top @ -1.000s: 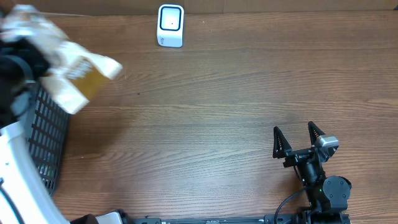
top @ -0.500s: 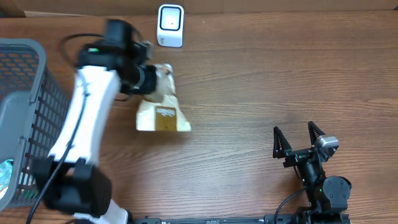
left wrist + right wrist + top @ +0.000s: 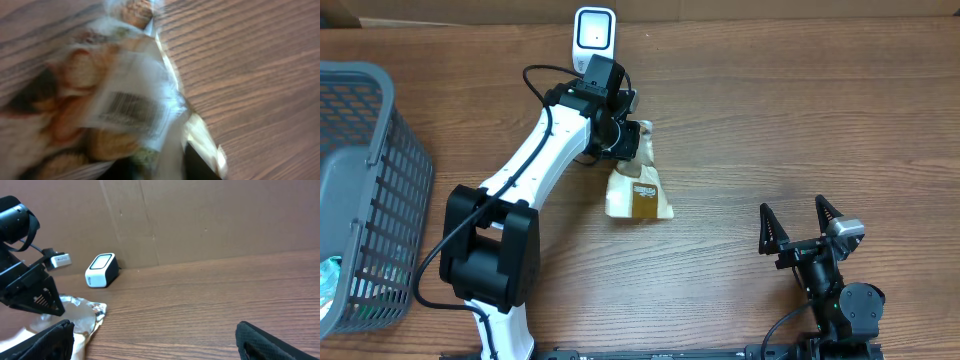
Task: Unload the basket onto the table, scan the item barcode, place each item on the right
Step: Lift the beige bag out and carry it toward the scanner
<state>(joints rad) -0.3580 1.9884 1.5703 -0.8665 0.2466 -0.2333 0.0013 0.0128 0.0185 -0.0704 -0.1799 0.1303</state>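
Nearest the base, the right gripper [image 3: 792, 208] was parked, jaws wide and empty. The snack bag [image 3: 640, 195] was above the table [image 3: 820, 110], barcode label [image 3: 127, 107] visible. The left gripper [image 3: 628, 138] was placed at its far end; its jaw state could not be determined. Presentation was judged in hand: the label required turning toward the scanner [image 3: 594, 35] beyond.

We take this for a mock shop checkout on a test bench: a barcode scanner [image 3: 594, 40] and grey basket [image 3: 360, 150] on a wooden surface [image 3: 770, 130], backed by a cardboard wall [image 3: 200, 220].
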